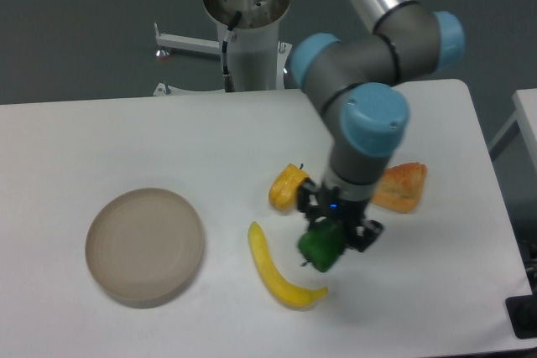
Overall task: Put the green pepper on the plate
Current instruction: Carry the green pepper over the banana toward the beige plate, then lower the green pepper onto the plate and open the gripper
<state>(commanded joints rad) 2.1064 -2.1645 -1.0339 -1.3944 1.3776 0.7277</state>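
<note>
The green pepper [319, 246] is small, glossy and bright green, right of the table's middle. My gripper [334, 236] points down from above and its black fingers are closed around the pepper's sides. The pepper hangs well above the table. The beige-tan round plate [144, 246] lies at the left of the table, far from the gripper, with nothing on it.
A yellow banana [279, 275] lies just left of the pepper. A yellow-orange pepper [288, 187] sits up-left of the gripper. An orange bread-like piece [401, 187] lies right of the arm. The robot base [247, 23] stands at the table's back edge.
</note>
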